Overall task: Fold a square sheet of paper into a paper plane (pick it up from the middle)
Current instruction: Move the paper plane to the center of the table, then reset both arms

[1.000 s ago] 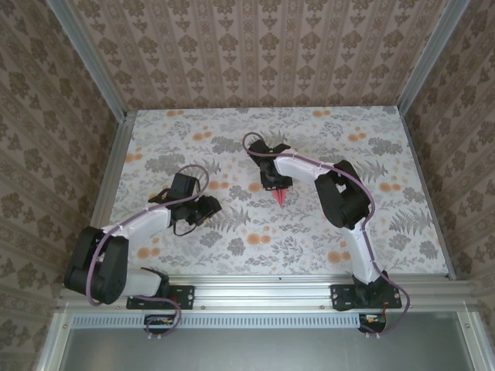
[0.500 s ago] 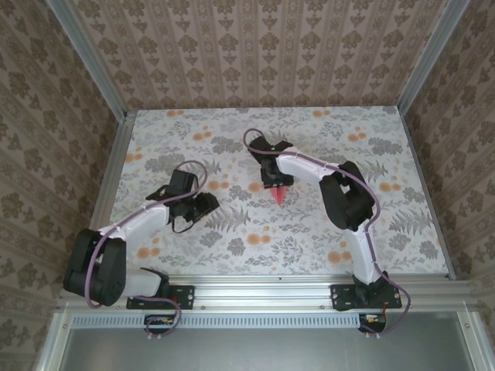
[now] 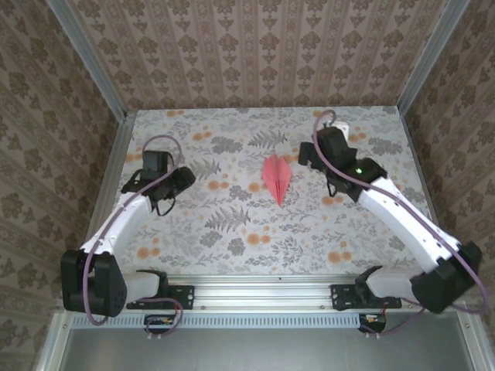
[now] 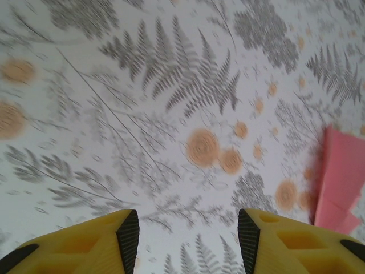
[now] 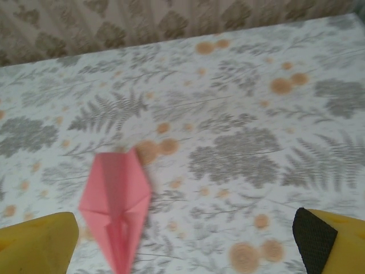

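The pink-red paper plane (image 3: 276, 178) lies flat on the flowered table (image 3: 232, 232), a narrow dart with a centre crease, its point toward the near edge. My right gripper (image 3: 311, 158) hovers just right of it, open and apart from the paper. In the right wrist view the paper plane (image 5: 117, 200) sits lower left, between the wide-spread yellow fingers (image 5: 40, 240) of the right gripper (image 5: 185, 245). My left gripper (image 3: 179, 182) is well to the plane's left. The left gripper (image 4: 188, 242) is open over bare table, and the paper plane's (image 4: 342, 188) edge shows at far right.
Patterned walls (image 3: 255, 54) close off the back and both sides of the table. An aluminium rail (image 3: 263, 290) runs along the near edge by the arm bases. Open tabletop lies between the plane and the rail.
The right gripper opened, let go of the paper plane and drew back to the right. The plane now lies flat on the table. The left arm swung back and to the left.
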Controlling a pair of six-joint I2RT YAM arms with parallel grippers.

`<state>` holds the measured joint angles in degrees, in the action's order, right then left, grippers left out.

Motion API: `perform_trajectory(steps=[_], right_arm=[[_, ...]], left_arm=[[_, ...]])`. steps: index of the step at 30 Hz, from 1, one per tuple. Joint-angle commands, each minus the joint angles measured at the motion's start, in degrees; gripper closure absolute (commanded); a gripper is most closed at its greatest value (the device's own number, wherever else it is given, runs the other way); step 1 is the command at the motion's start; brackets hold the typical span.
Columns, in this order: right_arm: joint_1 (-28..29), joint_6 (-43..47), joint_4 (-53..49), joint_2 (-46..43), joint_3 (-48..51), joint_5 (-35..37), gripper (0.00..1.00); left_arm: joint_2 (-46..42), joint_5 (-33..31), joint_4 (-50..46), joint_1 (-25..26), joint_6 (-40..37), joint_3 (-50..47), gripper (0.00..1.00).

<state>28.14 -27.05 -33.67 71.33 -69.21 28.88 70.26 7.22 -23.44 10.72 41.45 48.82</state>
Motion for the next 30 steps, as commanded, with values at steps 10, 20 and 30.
perform_trajectory(steps=[10,20,30], right_arm=[[-10.03,12.29,26.05,-19.82,26.76,14.05,0.00],[-17.94,10.40,34.36,-11.67,35.32,8.44,0.00],[-22.87,12.82,57.94,-3.41,47.53,3.56,0.00]], left_arm=[[-10.67,-14.43,3.79,-12.05,-15.36,-4.29,0.00],[-15.00,-22.21,18.70,-13.94,-20.44,-13.81,0.00],[-11.78,-23.56,41.04,-13.84,-33.81,-25.44,0.00]])
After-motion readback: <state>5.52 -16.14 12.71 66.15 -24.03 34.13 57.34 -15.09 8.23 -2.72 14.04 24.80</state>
